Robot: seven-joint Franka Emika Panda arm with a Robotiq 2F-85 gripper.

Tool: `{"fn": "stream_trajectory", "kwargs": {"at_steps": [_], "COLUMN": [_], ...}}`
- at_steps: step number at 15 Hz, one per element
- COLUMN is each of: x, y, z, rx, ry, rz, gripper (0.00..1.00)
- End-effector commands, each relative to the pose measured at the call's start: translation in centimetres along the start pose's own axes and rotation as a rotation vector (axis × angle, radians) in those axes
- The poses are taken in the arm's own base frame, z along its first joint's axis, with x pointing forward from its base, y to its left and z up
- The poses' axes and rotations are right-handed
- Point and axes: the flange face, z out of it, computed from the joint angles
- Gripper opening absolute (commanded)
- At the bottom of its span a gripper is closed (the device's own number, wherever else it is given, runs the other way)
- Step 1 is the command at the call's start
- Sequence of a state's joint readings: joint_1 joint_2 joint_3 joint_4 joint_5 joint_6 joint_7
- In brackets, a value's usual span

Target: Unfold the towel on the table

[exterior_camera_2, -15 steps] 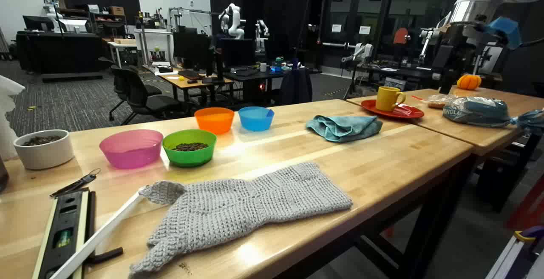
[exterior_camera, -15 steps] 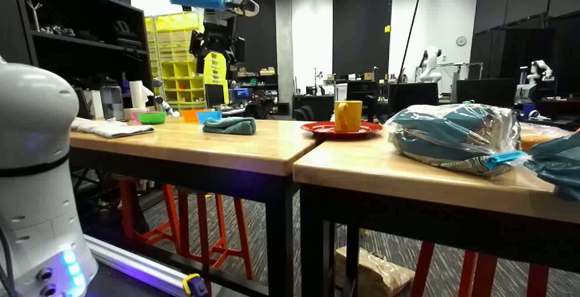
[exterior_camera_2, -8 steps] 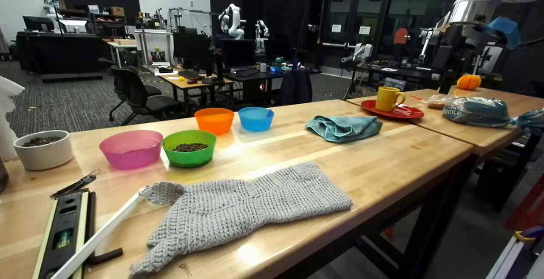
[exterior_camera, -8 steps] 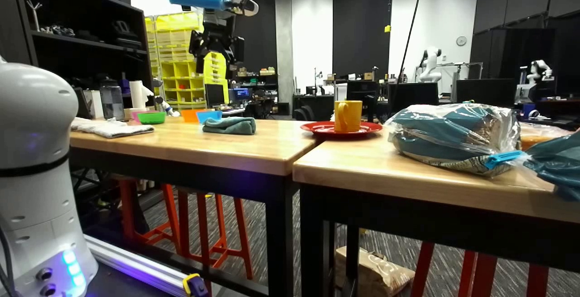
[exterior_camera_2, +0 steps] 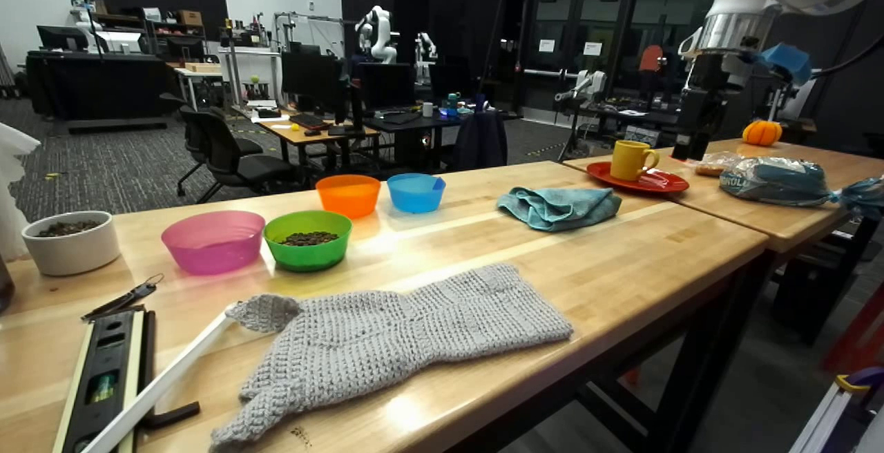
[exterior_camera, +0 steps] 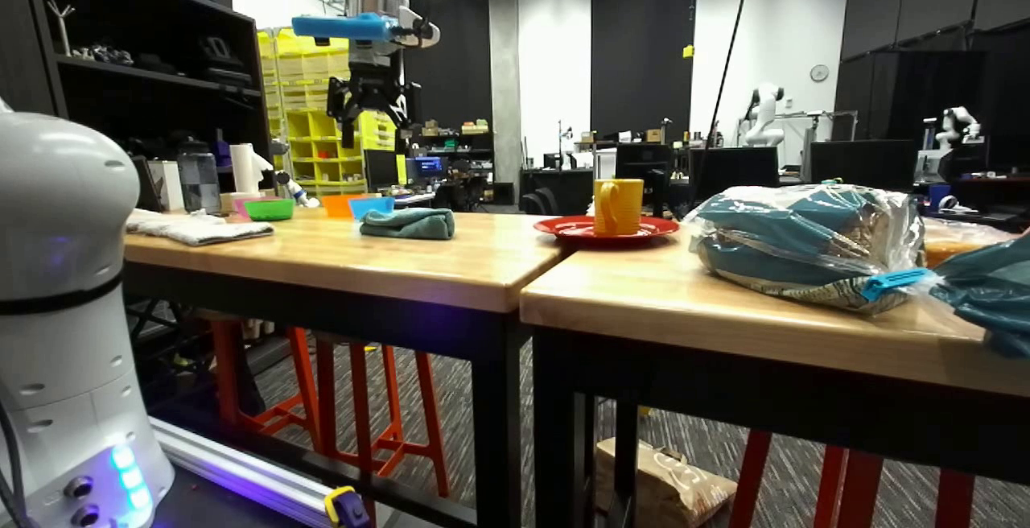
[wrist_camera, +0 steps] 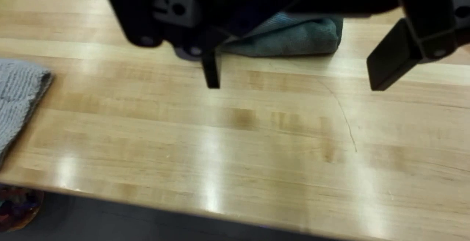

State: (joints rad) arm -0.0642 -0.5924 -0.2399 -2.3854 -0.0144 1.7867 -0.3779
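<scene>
Lying on the table (exterior_camera_2: 663, 253), the towel (exterior_camera_2: 561, 207) is blue-green and looks soft and a little fuzzy. It is folded up in a low, lumpy bundle in both exterior views, with layers stacked on top of each other and small shadows where the folds curl. Some corners look pointy, and the folded edges look fat and round. The table is made of shiny wood with pale and brown strips. In the wrist view, the black gripper (wrist_camera: 296, 87) covers part of the towel. Its jaws are spread wide, and wood shows between the tips. The gripper hangs in the air, above the table and apart from the towel. Near the towel, a yellow mug (exterior_camera_2: 630, 163) with a loop handle stands upright on a round, smooth red plate (exterior_camera_2: 668, 184). A gray knitted piece (exterior_camera_2: 428, 322) lies flat, bumpy like a sweater, with two narrow ends sticking out. The orange bowl (exterior_camera_2: 349, 201), blue bowl (exterior_camera_2: 414, 199) and pink bowl (exterior_camera_2: 214, 251) have thin sides that let light through. The green bowl (exterior_camera_2: 307, 257) holds small brown bits (exterior_camera_2: 311, 239), and the white bowl (exterior_camera_2: 72, 253) has smooth, round sides. A puffy bag (exterior_camera: 797, 238) is teal in places, with clear, crinkly, shiny plastic around it.
</scene>
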Motion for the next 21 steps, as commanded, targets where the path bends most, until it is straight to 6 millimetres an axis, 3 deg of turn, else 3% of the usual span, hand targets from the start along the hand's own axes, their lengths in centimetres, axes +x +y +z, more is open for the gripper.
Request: {"fn": "stream_trajectory", "kwargs": {"at_steps": [1, 7, 14, 21], "x": [1.9, 5.8, 7.8, 9.3], "y": [-2.2, -6.0, -10.7, -12.2], "z": [1.6, 4.8, 8.7, 11.5], "rx": [-0.082, -0.165, -0.179, -0.204], "ry": [0.039, 0.152, 0.175, 0.169], "rz": [-0.06, -0.195, -0.342, -0.433], "gripper": [1.0, 1.0, 1.0, 1.0]}}
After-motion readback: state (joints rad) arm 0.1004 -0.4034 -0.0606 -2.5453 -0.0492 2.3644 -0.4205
